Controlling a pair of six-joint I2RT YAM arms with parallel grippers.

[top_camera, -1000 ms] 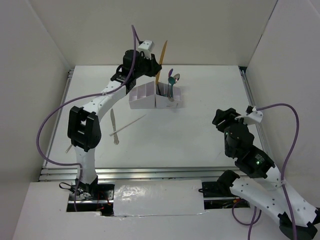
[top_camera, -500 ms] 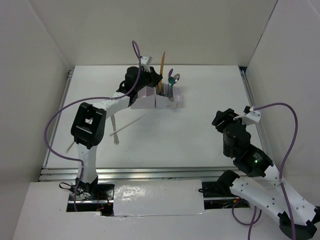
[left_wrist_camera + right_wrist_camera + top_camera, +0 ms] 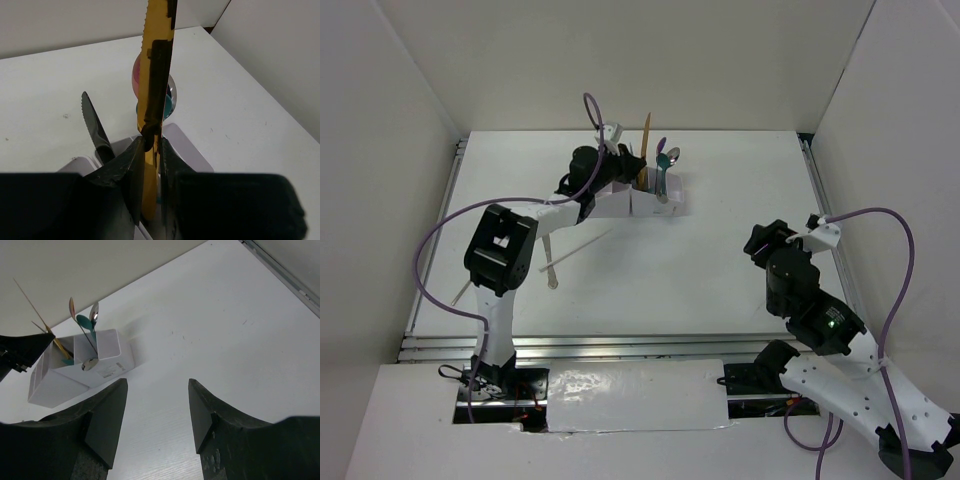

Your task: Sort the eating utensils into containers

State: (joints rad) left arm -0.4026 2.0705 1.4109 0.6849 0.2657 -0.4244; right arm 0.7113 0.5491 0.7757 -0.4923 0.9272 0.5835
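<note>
The left gripper is clenched on the gold knife, holding it upright, blade up, so that its handle end can drop straight into a compartment of the white box. The knife stands between the jaws, and its lower end is hidden below them, seemingly inside the box. A black knife and spoons stand in nearby compartments. A silver knife and a thin stick lie on the tabletop. The right gripper hangs spread and empty, well apart from the box.
</note>
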